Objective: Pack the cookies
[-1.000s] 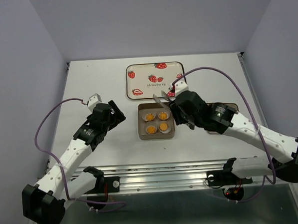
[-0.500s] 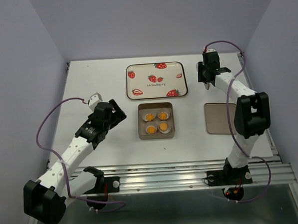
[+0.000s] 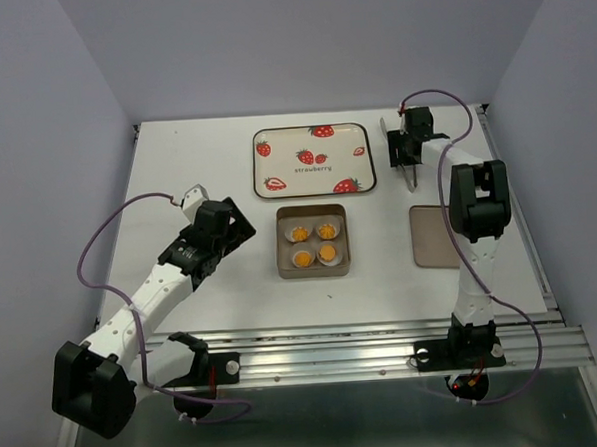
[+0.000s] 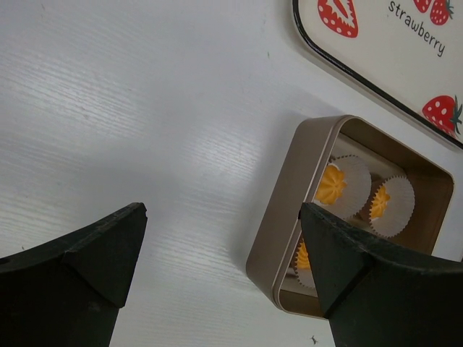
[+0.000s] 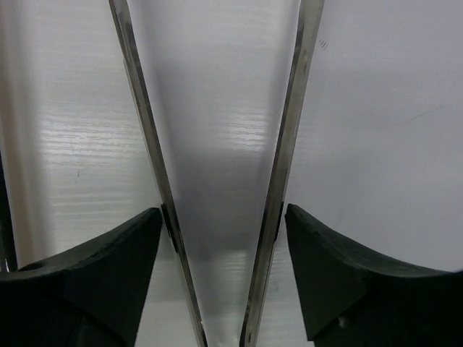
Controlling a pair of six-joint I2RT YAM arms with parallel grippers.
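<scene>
Although the white table [image 3: 195,159] carries several things, little seems left to do. At the back lies the strawberry tray [image 3: 286,144], with no cookies on it. Near the middle sits the open gold tin [image 3: 281,244], and its flat lid [image 3: 434,238] lies well apart to the right, not on the tin. The left gripper [image 4: 221,213] hovers over bare table just left of the tin, its fingers wide apart and holding nothing. Far to the right, beside the tray, the right gripper [image 5: 223,217] is opening to release the metal tongs [image 5: 142,108], whose blades stand spread. All four cookies [image 3: 327,252] sit in white paper cups [image 4: 354,188] inside the tin. So the filling looks finished, and fitting the lid is probably what remains.
</scene>
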